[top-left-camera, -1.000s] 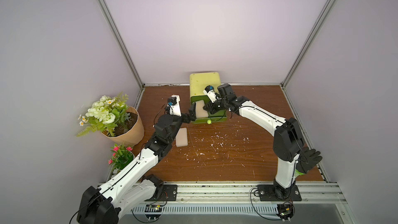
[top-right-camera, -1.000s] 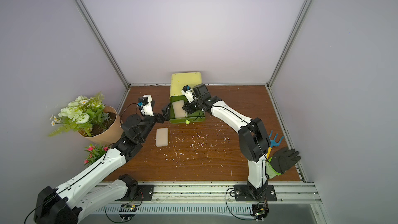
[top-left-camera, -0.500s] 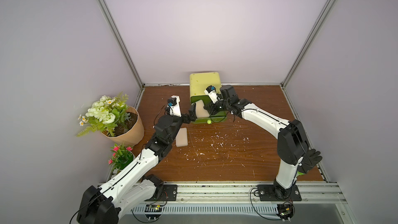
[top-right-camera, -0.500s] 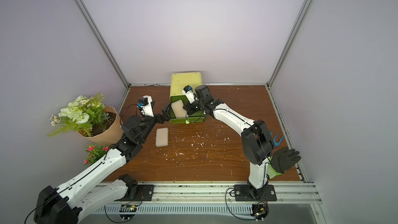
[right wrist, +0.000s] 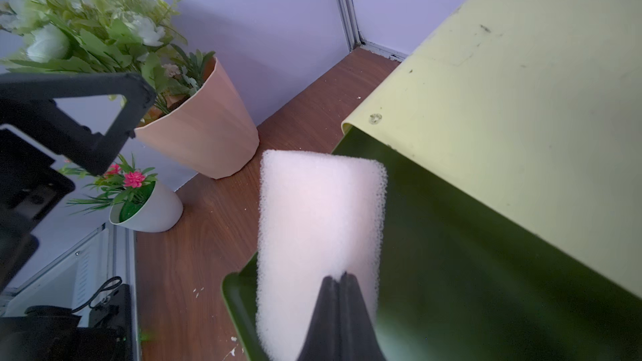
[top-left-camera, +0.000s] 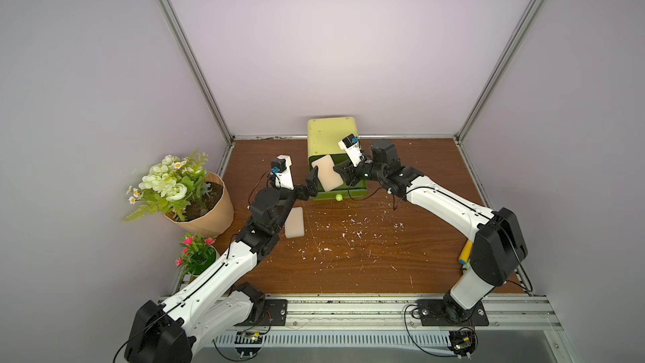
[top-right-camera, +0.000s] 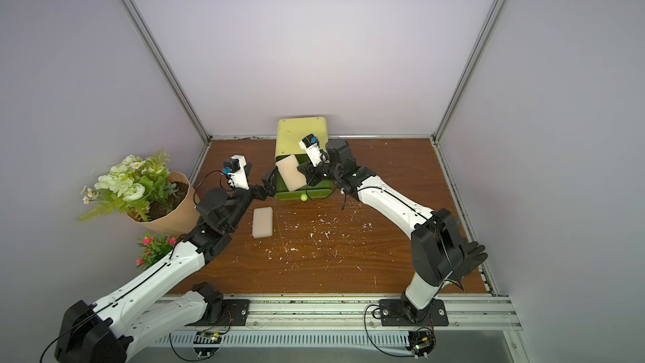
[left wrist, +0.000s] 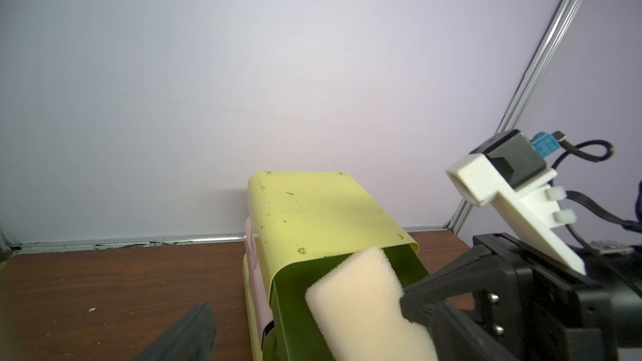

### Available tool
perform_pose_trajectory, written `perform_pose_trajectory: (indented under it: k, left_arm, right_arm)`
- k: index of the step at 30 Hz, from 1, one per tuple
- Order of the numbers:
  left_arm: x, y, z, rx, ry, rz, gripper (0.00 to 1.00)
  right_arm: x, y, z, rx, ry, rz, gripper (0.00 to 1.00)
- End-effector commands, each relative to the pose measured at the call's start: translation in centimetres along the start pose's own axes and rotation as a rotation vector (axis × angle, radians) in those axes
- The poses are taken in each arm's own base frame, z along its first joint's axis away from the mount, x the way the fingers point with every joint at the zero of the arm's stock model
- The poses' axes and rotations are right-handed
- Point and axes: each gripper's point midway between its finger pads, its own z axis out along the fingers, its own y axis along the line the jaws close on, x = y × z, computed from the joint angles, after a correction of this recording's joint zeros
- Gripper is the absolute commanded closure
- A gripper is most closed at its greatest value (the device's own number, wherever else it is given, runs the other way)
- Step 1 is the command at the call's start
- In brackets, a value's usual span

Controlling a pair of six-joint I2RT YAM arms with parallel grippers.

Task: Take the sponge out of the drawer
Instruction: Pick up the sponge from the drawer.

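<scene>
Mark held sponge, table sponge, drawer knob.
Held sponge [top-left-camera: 326, 173]: in a top view, middle of broad face.
Table sponge [top-left-camera: 295, 222]: in a top view, centre of top face.
Drawer knob [top-left-camera: 338, 197]: in a top view, the green ball.

Shows open-pored, matt foam on the sponge [right wrist: 319, 217]. Reads as smooth, faintly glossy dark green plastic on the drawer [right wrist: 469, 272], paler, duller and scuffed on the cabinet top [right wrist: 521, 81]. Looks like smooth wood-grain laminate on the desk [top-left-camera: 349, 267]. Appears matt and faceted on the peach pot [right wrist: 201, 133], brushed metal on the corner posts [top-left-camera: 185, 50].
</scene>
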Motion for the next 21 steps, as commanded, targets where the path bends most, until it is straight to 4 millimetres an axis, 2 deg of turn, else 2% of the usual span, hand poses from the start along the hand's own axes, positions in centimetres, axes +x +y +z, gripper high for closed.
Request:
perform_pose_trajectory:
  k: [1,6,13,16,21]
  left_arm:
    - [-0.7,-1.1,-0.2,0.051,-0.032,0.005,0.00]
    - [-0.5,-1.1,-0.2,0.056,-0.024,0.009,0.00]
    - [-0.4,-1.5,-0.2,0.072,-0.007,0.008,0.01]
    - [-0.4,-1.8,-0.2,0.088,0.007,0.014,0.01]
    - [-0.3,-1.8,-0.6,0.094,0.014,0.025,0.00]
  right_arm:
    - [-4.6,0.7,-2.5,0.040,-0.167,-0.067,1.00]
    - [-6.0,0.7,-4.9,0.080,-0.273,-0.070,1.00]
    - [-6.6,2.1,-7.5,0.042,-0.328,-0.028,1.00]
    - [-6.0,2.6,-8.2,0.014,-0.336,0.022,1.00]
    - [-3.5,3.4,-9.2,-0.040,-0.313,0.119,1.00]
